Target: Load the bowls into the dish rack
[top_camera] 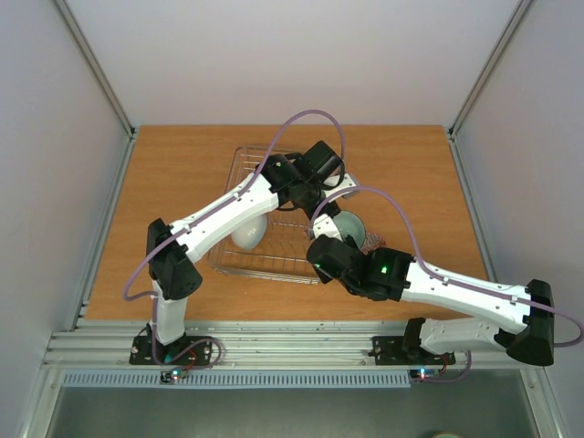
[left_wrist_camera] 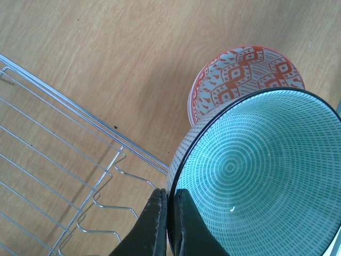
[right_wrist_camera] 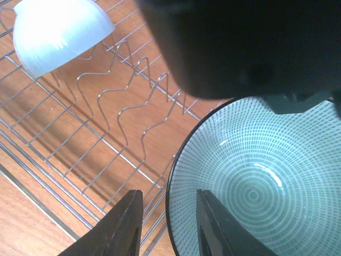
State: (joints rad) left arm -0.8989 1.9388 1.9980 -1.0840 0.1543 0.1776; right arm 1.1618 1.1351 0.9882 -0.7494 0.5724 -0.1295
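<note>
A pale green bowl (left_wrist_camera: 250,170) with a dark rim hangs tilted just off the right side of the dish rack (left_wrist_camera: 80,176). My left gripper (left_wrist_camera: 169,200) is shut on its rim, one finger inside and one outside. My right gripper (right_wrist_camera: 168,200) is open and straddles the rim of the same bowl (right_wrist_camera: 256,186); the outer finger stands clear of the wall. In the top view both grippers meet at this bowl (top_camera: 349,228). An orange patterned bowl (left_wrist_camera: 240,72) sits on the table just beyond it. A white bowl (right_wrist_camera: 53,32) lies tilted on its side in the rack (right_wrist_camera: 106,133).
The wire rack (top_camera: 237,265) sits mid-table with the white bowl (top_camera: 248,233) in its left part, under the left arm. A sliver of the orange bowl (top_camera: 376,242) shows right of the green one. The left gripper's black body (right_wrist_camera: 240,42) fills the top of the right wrist view.
</note>
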